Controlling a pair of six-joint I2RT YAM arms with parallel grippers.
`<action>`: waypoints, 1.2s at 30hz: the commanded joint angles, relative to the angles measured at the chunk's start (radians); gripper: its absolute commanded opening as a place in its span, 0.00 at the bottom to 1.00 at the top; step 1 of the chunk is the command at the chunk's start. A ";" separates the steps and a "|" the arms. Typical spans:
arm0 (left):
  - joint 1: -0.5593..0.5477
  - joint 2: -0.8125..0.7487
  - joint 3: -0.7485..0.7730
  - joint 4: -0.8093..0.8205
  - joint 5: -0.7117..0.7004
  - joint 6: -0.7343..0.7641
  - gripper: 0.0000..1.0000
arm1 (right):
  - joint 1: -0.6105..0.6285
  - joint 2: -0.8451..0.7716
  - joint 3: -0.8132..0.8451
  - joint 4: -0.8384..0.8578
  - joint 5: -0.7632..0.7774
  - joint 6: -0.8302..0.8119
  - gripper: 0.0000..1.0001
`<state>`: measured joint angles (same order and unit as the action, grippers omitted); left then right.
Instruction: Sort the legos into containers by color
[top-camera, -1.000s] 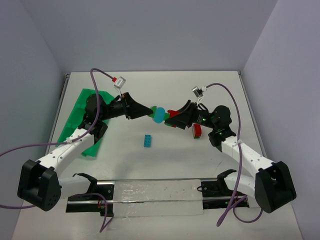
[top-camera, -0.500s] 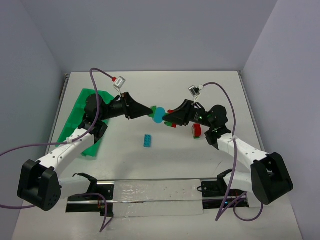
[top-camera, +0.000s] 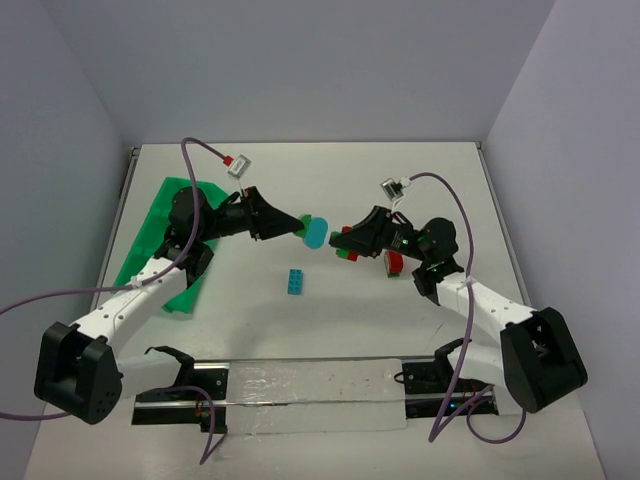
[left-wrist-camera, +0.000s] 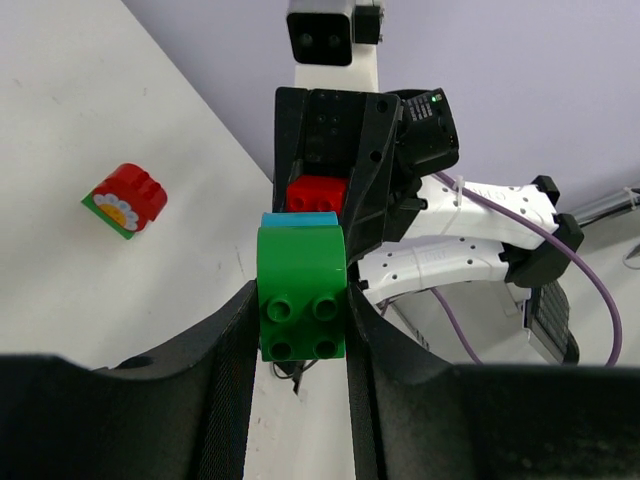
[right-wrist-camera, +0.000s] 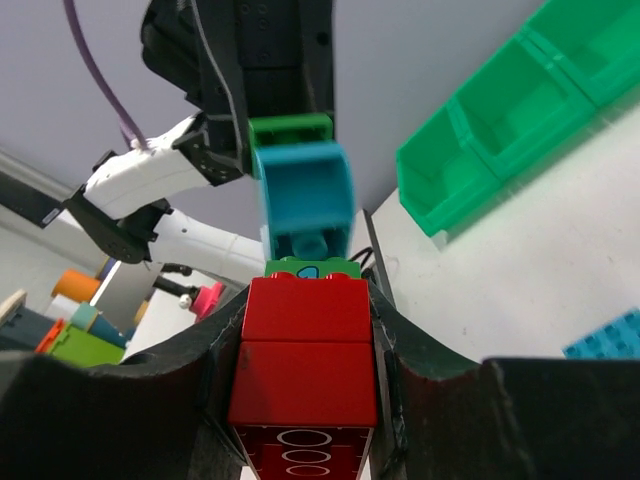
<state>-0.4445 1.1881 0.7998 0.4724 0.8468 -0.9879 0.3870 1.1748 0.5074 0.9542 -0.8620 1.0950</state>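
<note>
While the left pincer (top-camera: 300, 222) clamps a green-teal stack (top-camera: 316, 232) and the right pincer (top-camera: 348, 243) a red stack (right-wrist-camera: 303, 340), we count two loose: blue brick (top-camera: 295, 282), red brick (top-camera: 393, 262); one tray (top-camera: 150, 235) left; white table (top-camera: 420, 190), grey walls (top-camera: 300, 70)

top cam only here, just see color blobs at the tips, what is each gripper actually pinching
observer: Left wrist view shows the left gripper shut on a green brick, with a teal brick stuck on its far end.
operator: and the right one
observer: Right wrist view shows the right gripper shut on a red stack of bricks, with a thin green piece on the end facing the teal brick.
operator: red thing lying by the right arm, plain brick?
observer: No. In the left wrist view the loose red brick has a rounded top, a green base and a flower print on its side.
</note>
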 joint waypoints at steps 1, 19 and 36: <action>0.044 -0.071 0.042 -0.036 -0.008 0.051 0.00 | -0.078 -0.071 -0.073 0.068 -0.035 -0.006 0.00; 0.070 -0.062 0.087 -0.343 -0.229 0.147 0.00 | 0.210 0.207 0.361 -1.190 0.967 -0.614 0.14; 0.070 -0.069 0.073 -0.395 -0.266 0.145 0.00 | 0.289 0.537 0.511 -1.214 1.053 -0.595 0.64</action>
<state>-0.3779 1.1297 0.8486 0.0562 0.5865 -0.8520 0.6716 1.6999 0.9570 -0.2582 0.1583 0.5008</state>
